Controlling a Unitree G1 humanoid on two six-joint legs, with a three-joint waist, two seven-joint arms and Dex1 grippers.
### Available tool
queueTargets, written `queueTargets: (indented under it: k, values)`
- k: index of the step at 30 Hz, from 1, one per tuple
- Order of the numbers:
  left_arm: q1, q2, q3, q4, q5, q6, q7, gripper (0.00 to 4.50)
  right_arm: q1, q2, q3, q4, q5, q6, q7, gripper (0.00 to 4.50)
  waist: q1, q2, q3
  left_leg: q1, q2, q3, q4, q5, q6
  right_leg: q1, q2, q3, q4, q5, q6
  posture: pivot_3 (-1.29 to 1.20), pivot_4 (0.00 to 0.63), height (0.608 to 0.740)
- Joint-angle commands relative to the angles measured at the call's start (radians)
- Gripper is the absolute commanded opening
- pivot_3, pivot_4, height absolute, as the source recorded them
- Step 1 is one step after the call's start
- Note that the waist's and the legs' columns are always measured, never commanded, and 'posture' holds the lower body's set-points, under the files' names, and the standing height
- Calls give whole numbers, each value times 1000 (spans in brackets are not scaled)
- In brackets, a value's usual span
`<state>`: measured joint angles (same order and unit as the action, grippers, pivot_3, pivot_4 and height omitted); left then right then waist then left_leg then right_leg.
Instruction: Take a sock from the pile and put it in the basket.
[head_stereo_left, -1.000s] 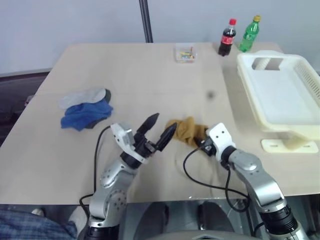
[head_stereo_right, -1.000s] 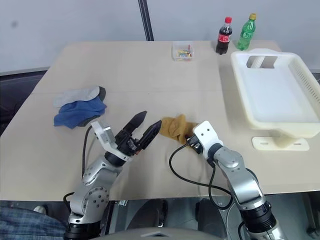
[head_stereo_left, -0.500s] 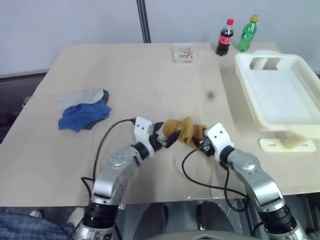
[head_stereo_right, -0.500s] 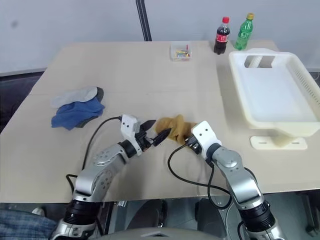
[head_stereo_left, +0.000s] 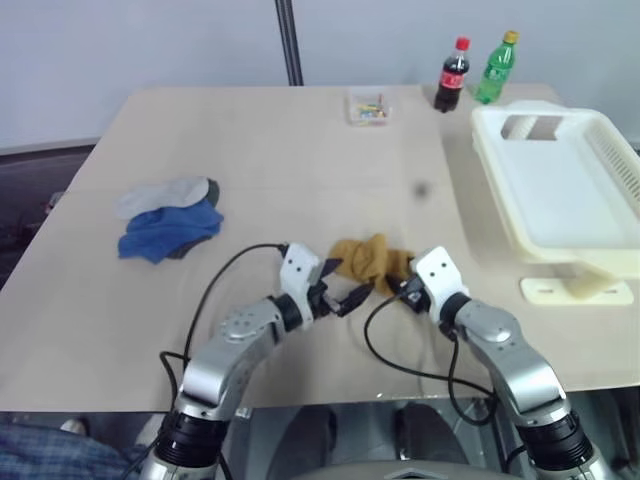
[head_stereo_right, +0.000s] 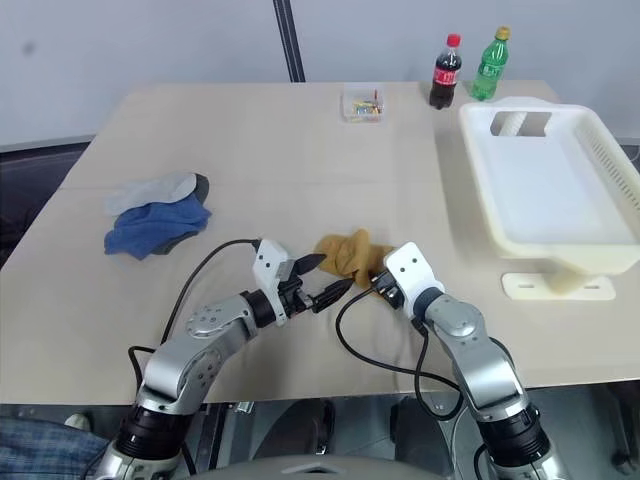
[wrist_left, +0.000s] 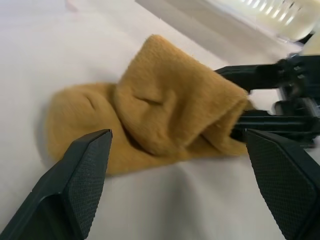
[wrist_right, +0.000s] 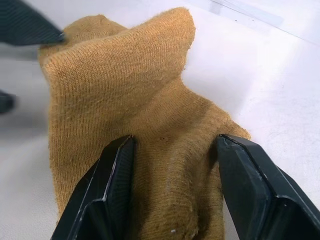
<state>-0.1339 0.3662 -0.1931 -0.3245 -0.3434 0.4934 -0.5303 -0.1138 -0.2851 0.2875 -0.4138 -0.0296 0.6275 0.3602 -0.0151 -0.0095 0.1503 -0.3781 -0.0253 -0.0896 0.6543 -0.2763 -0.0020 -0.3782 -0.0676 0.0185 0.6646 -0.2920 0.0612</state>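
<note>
Your left gripper has dropped from above the table to sock level. Its jaws stand wide apart, holding nothing, with the mustard sock just ahead between them. Your right gripper hasn't moved; its jaws are pressed on the sock's right end. One basket lies beyond it. The pile has three socks. Two bottles and one small box stand far off; nothing blocks you.

The floppy mustard knit sock sits bunched between the right gripper's two black fingers, both pressed into the fabric.
</note>
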Motion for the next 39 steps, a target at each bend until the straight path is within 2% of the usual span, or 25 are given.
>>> queueTargets:
  k: [1,7,14,17,25,30,34,39]
  values:
    - [-18,8,-31,6,55,-55,-17,4479,21,-1,19,12,-4,21,2,2727,0,0,0,0,0,0,0,0,0,0,0,0,0,0,0,0,150,740]
    - [-50,53,-96,54,184,-142,-50,4479,22,0,22,16,-6,16,0,2727,0,0,0,0,0,0,0,0,0,0,0,0,0,0,0,0,150,740]
    - [-85,37,-80,103,260,-226,-18,4479,34,-1,24,10,-6,10,-3,2727,0,0,0,0,0,0,0,-1,2,0,0,0,0,0,0,0,150,740]
    - [-90,44,-93,108,288,-238,-26,3705,35,-3,24,10,-5,8,-4,2727,0,0,0,0,0,0,0,-1,2,0,0,0,0,0,0,0,150,740]
    - [-99,70,-98,131,380,-290,-27,81,36,-5,22,12,-1,5,-4,2727,0,0,0,0,0,0,0,-1,2,0,0,0,0,0,0,0,150,740]
    - [-124,78,-84,124,444,-406,-4,31,37,-4,21,10,3,9,-3,2727,1,0,0,0,0,0,0,-1,2,0,0,-1,0,0,0,0,150,740]
    - [-167,137,-93,128,589,-568,44,31,37,-2,20,13,5,11,-5,2727,0,0,0,0,0,0,0,0,1,0,0,0,0,0,0,0,150,740]
    - [-155,206,-109,168,701,-603,36,31,38,0,19,16,7,9,-5,2727,-1,0,0,0,0,0,0,-1,2,0,0,0,0,0,0,0,150,740]
